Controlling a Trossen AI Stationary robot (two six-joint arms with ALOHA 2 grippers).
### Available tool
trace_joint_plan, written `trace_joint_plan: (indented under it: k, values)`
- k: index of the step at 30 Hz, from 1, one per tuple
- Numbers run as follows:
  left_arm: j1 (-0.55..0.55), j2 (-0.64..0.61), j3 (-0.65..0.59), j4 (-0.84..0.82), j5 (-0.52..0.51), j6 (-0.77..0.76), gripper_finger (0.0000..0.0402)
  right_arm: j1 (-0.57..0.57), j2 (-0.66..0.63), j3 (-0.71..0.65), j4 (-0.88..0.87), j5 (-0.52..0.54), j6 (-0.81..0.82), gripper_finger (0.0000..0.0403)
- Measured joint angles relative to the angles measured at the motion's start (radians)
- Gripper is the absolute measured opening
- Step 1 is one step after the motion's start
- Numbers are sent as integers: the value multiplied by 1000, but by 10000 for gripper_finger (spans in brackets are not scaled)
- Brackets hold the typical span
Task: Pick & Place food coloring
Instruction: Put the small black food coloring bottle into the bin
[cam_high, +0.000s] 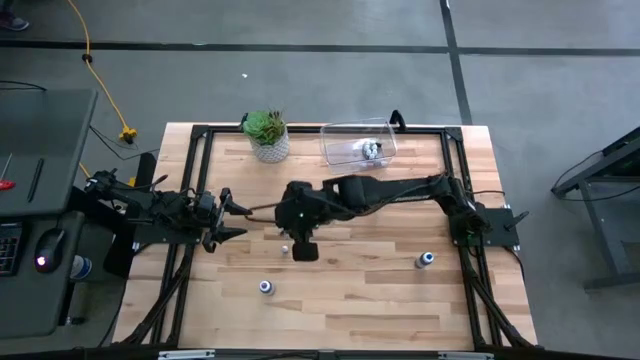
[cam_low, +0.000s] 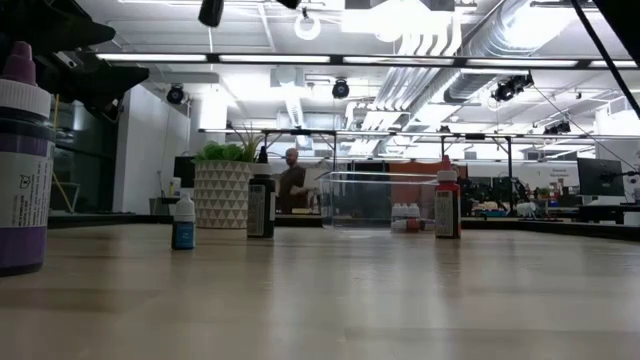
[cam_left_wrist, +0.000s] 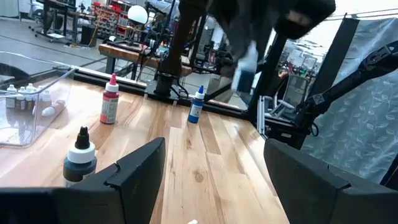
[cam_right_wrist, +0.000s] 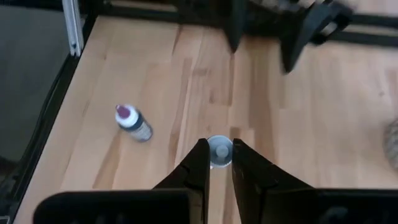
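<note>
**A:** Wooden table (cam_high: 380, 290), concrete floor around it — right gripper (cam_right_wrist: 217, 163) sits mid-table, fingers pinching a small bottle (cam_right_wrist: 219, 151).

**B:** Where's the rest of the food coloring?

**A:** Scattered. One bottle (cam_high: 266, 288) near the front edge, a blue-topped one (cam_high: 426, 260) toward the right edge, and a bunch of pale ones (cam_high: 372, 150) in the bin (cam_high: 340, 135) at the back edge, beside the plant (cam_high: 267, 135).

**B:** Left gripper (cam_left_wrist: 214, 171)?

**A:** Waiting by the left edge — fingers spread, nothing between them.

Pale, smooth wood-plank table (cam_high: 350, 290); clear glossy plastic bin (cam_high: 345, 145); matt black metal frame (cam_high: 300, 129).
</note>
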Motion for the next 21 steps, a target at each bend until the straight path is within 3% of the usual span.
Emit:
trace_joint_plan:
  k: [10,21]
  values:
    - [0,0,0,0,0,0,271,-99,-52,-7,5,-44,-82,37]
    - [0,0,0,0,0,0,271,-249,-96,-9,-186,-94,-173,37]
